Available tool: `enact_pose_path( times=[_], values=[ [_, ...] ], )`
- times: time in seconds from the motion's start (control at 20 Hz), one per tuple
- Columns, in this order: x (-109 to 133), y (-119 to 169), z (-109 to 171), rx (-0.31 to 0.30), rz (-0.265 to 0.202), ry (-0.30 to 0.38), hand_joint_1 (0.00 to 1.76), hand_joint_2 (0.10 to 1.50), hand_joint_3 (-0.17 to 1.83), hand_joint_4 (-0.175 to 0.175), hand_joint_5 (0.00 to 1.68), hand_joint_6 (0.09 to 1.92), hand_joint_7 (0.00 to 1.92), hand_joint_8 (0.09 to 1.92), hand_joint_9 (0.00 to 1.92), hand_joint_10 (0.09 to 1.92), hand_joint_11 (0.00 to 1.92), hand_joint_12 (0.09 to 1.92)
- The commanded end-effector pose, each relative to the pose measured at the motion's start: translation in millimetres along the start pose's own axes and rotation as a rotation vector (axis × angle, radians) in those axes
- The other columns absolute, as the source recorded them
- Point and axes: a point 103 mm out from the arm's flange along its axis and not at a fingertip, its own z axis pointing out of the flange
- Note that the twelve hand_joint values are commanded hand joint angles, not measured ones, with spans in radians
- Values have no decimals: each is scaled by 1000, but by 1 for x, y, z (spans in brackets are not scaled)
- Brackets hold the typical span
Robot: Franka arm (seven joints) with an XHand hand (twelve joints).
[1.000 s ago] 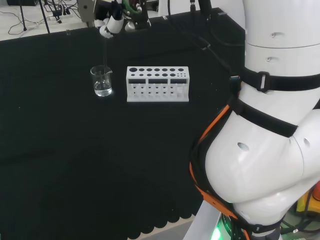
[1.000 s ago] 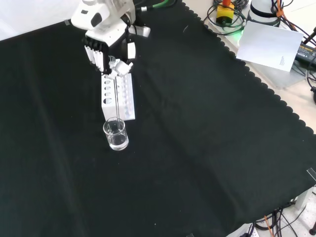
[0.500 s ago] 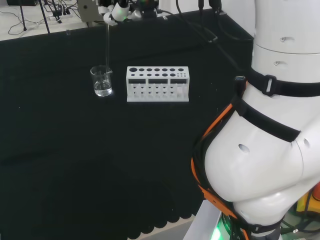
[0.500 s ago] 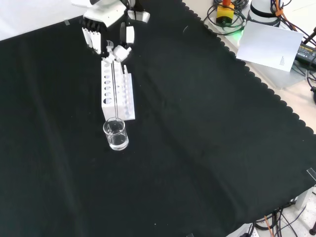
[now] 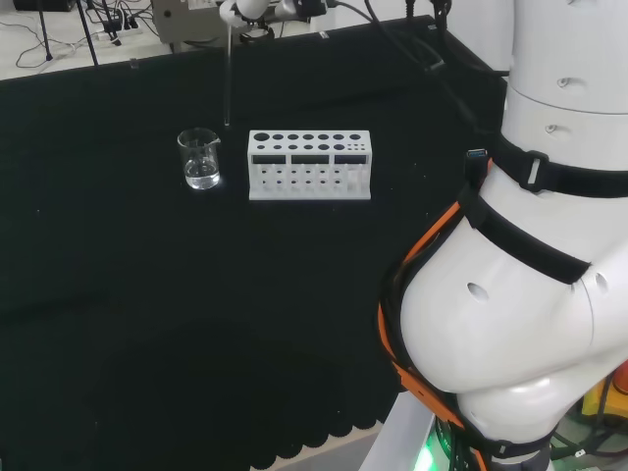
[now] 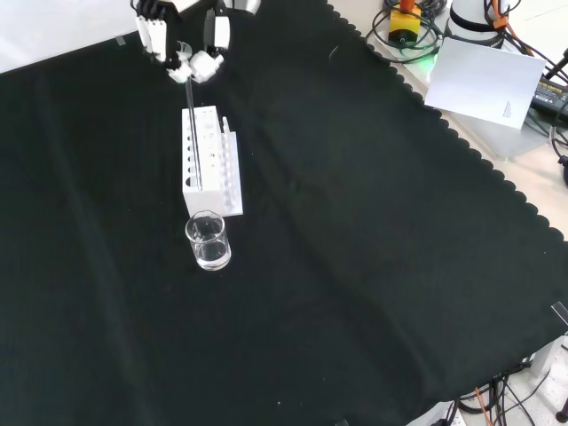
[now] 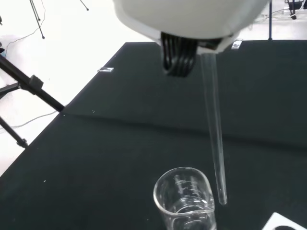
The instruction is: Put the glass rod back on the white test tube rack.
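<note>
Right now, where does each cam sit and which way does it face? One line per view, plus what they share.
Head view: behind and above the arm's base, looking over the white arm links at the bench; the hand holds the glass rod at the far edge.
Front view: at the side, about a quarter turn from the head view, looking down on the black cloth; the hand enters from the top.
Wrist view: at the wrist, looking past the palm down the rod to the beaker.
Shared: head and front views both show the white test tube rack, beaker and rod.

Black cloth [image 6: 355, 231]; white test tube rack [image 6: 209, 160] with dark holes; clear glass rod [image 7: 214, 134] and beaker [image 6: 209, 240]; black-and-white hand [image 6: 182, 35]
</note>
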Motion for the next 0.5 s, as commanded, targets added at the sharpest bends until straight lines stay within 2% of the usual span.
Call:
enact_pose_path(
  times=[0.05,0.5],
  values=[
    [-19,-1,-7,-7,40,4,1320,599,849,-175,1108,801,1281,1004,1594,947,1390,1073],
    [-72,-21,-17,-27,131,9,1320,600,849,-175,1107,801,1280,1005,1594,947,1390,1073]
  ],
)
